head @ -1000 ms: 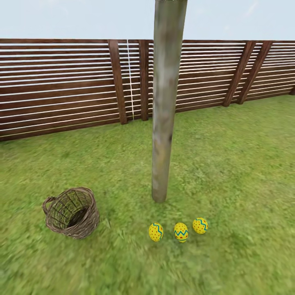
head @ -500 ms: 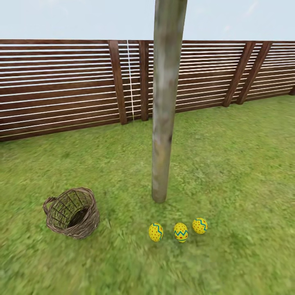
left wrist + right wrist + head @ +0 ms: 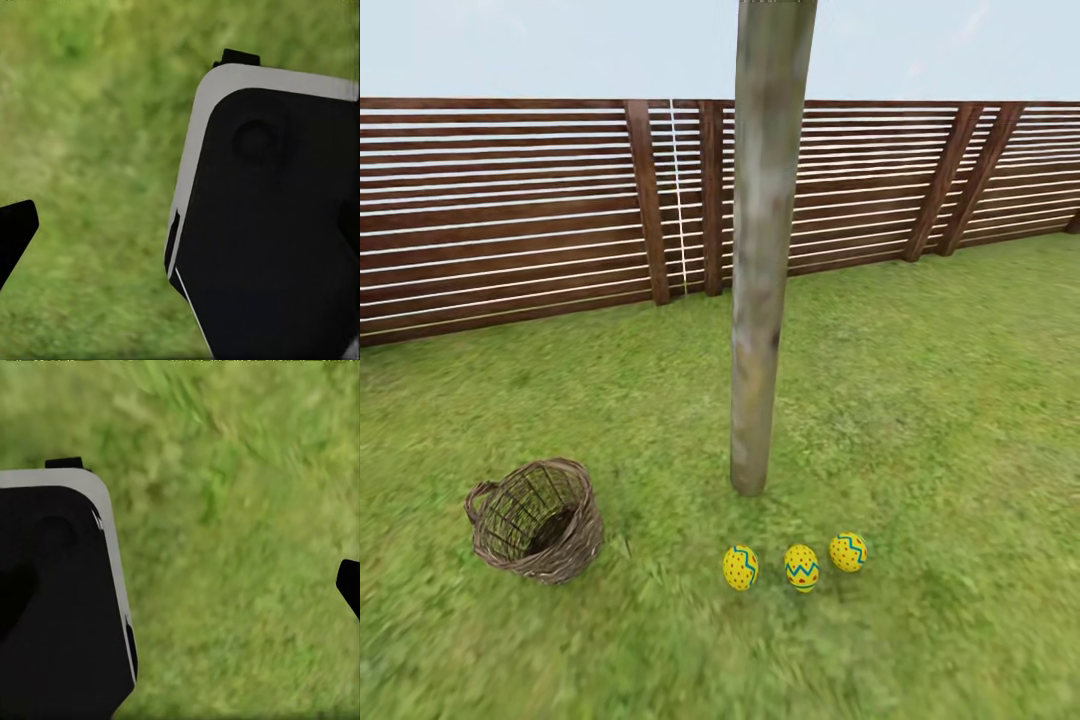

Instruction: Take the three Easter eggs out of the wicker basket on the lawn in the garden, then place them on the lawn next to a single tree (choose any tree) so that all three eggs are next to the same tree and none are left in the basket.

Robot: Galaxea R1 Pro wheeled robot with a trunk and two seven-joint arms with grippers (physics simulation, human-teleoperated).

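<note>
Nothing of the task has moved since the earlier pictures: eggs, basket and trunk sit where they were, and the head view is unshifted.

All three Easter eggs (image 3: pixel 797 563) lie in a short row on the lawn (image 3: pixel 920 400) just in front of the foot of the tree (image 3: pixel 760 300), near it but not touching. From the tree, the wicker basket (image 3: pixel 538 520) lies off to the left and a little nearer the robot, tipped so its mouth shows; I see no egg inside it. Behind the tree runs the dark slatted fence (image 3: pixel 510 220) of the garden.

By my judgement the task's placing is done and no step remains in hand; the next move calls only for keeping clear of the eggs.

The left gripper (image 3: pixel 105 247) hangs over bare grass with its fingers spread wide and nothing between them. The right gripper (image 3: pixel 240 607) is likewise spread wide over grass and empty.
</note>
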